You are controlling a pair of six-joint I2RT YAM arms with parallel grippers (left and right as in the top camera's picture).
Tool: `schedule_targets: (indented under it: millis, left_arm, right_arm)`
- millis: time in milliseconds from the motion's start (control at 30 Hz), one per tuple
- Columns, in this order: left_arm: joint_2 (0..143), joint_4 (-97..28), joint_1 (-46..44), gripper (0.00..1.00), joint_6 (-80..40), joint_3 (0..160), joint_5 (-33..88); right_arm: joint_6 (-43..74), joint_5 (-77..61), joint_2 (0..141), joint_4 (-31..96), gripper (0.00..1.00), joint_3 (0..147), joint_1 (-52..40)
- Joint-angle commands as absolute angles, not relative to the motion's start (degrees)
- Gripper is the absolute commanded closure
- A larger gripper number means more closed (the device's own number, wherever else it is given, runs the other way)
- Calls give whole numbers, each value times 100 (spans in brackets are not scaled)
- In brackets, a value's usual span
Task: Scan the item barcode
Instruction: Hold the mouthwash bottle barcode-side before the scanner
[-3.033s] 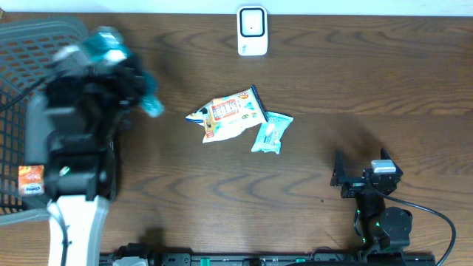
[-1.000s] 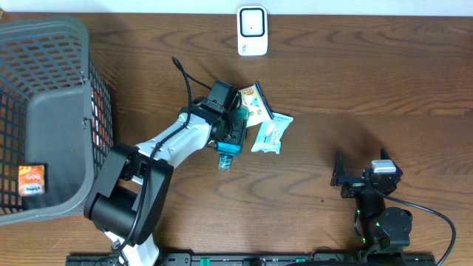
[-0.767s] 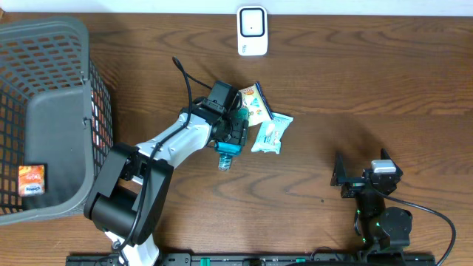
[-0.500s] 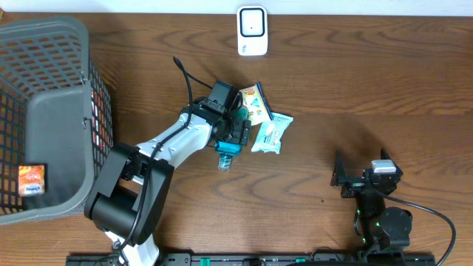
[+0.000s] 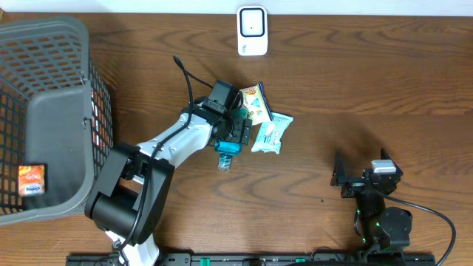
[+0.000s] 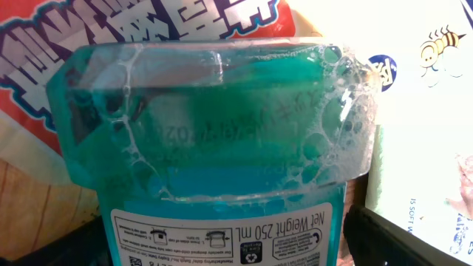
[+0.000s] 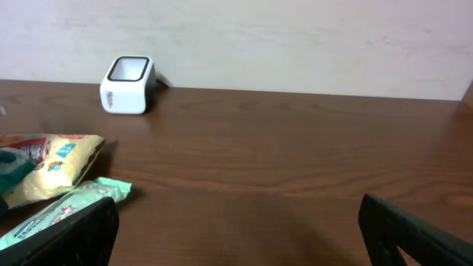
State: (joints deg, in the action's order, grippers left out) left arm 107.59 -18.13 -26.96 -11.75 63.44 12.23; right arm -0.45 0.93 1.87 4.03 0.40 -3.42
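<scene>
A teal bottle point(image 5: 225, 154) of liquid lies on the table against a yellow-and-red snack bag point(image 5: 255, 103), its cap toward the front. In the left wrist view the bottle point(image 6: 222, 148) fills the frame, its white label toward the camera. My left gripper point(image 5: 235, 133) straddles it, open, with a narrow gap showing beside the right finger point(image 6: 414, 236). The white scanner point(image 5: 252, 30) stands at the table's far edge, also in the right wrist view as the scanner point(image 7: 127, 85). My right gripper point(image 5: 340, 176) rests open and empty at the front right.
A mint-green packet point(image 5: 270, 134) lies beside the bottle on its right. A grey mesh basket point(image 5: 44, 111) stands at the left edge with an orange packet point(image 5: 32, 179) inside. Bare wood lies between the packets and my right gripper point(image 7: 240, 236).
Three seconds ago the left arm was at the basket with the bottle. Over the last second its jaws have widened around the bottle lying by the snack bag. The right arm is still.
</scene>
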Motion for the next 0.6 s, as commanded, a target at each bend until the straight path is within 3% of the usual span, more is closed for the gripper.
schedule_targets:
  millis: [0,567]
  left_arm:
    - [11124,-1844,-2661,9,-1142,6204,1135]
    - [10713,-2021,-2655,9,-1140,6370,1039]
  right_arm:
    - [-27,137,189,419,1,36,-364]
    - [-27,137,189,419,1,36,-364]
